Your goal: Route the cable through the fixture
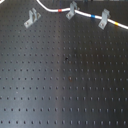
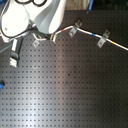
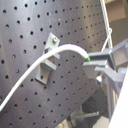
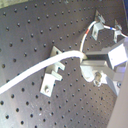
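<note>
The cable (image 1: 50,8) is a white cord that runs along the far edge of the board. It passes a red band (image 1: 60,10), goes through two grey clips, and leaves the first exterior view at its right. Its free part rises off the top of the first exterior view. The fixture (image 1: 32,18) stands alone at the far left of the first exterior view. In both wrist views the cable (image 3: 60,50) (image 4: 55,61) arches across the fixture (image 3: 47,60) (image 4: 54,72); I cannot tell if it sits between the prongs. My gripper (image 3: 92,62) (image 4: 89,61) is shut on the cable just beside the fixture.
The middle clip (image 1: 71,11) and the right clip (image 1: 104,18) hold the cable on the black perforated board (image 1: 65,80). In the second exterior view the white arm (image 2: 30,17) fills the upper left and the fixture shows just below it.
</note>
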